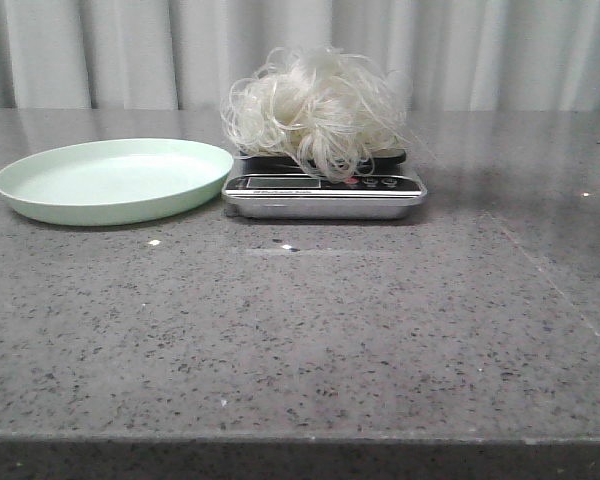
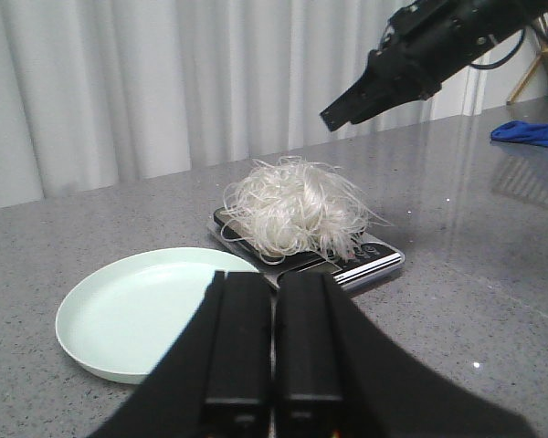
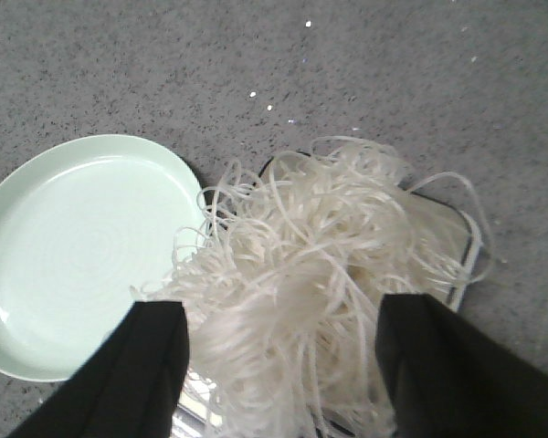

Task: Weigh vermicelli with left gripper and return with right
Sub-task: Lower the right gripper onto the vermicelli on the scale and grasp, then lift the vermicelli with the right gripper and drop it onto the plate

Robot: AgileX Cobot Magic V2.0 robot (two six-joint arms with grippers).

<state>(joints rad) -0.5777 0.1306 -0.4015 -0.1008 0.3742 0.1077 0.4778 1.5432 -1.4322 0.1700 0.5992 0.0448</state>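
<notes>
The vermicelli (image 1: 315,105), a fluffy white clump of curly strands, lies on the silver and black kitchen scale (image 1: 325,190). No gripper shows in the front view. In the left wrist view my left gripper (image 2: 274,278) is shut and empty, low over the table, short of the vermicelli (image 2: 292,205) and the scale (image 2: 374,260). My right gripper (image 3: 283,315) is open, its fingers spread on either side above the vermicelli (image 3: 320,246), not touching it. The right gripper also shows in the left wrist view (image 2: 333,117), hanging above the clump.
A pale green round plate (image 1: 115,180) sits empty just left of the scale, and shows in both wrist views (image 2: 137,310) (image 3: 73,246). A blue cloth (image 2: 530,133) lies far off to the right. A white curtain hangs behind the grey speckled table (image 1: 300,330).
</notes>
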